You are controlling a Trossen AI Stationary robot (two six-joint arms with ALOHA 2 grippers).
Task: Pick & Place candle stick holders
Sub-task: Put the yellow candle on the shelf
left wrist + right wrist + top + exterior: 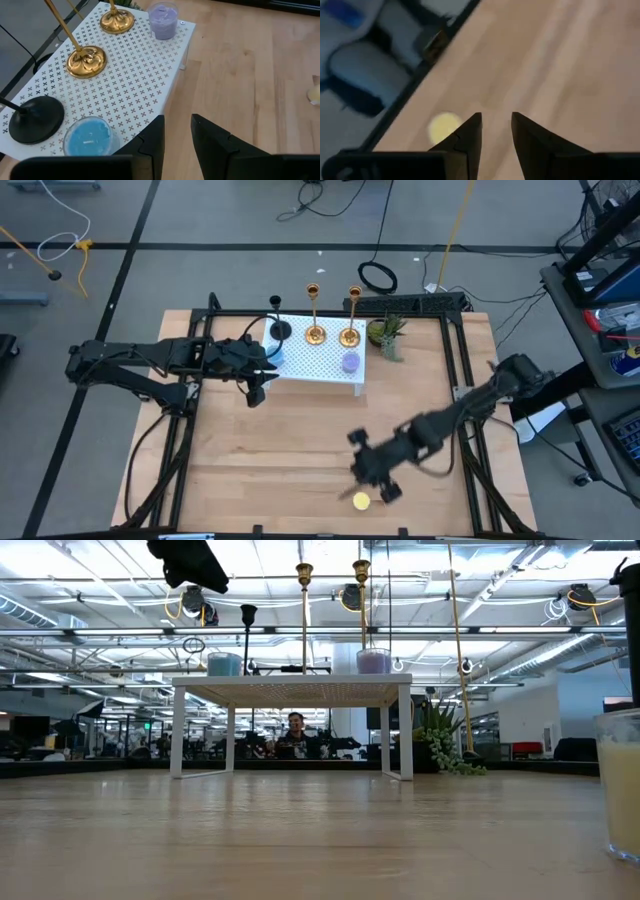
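Two shiny gold candle stick holders (315, 332) (350, 335) and a shorter black one (279, 329) stand upright on their round bases on a white perforated shelf (320, 368). The left wrist view shows the gold bases (86, 61) (116, 21) and the black base (36, 119). My left gripper (264, 372) (176, 125) is open and empty above the shelf's near left edge. My right gripper (372, 480) (496, 120) is open and empty over the table's near side, beside a yellow candle (361, 501) (444, 126).
A blue candle (90, 136) and a purple candle (163, 20) also stand on the shelf. A potted plant (386, 335) stands right of the shelf. The shelf stands on four legs (290, 690) at the table's far side. Bare wood (290, 450) lies between shelf and near edge.
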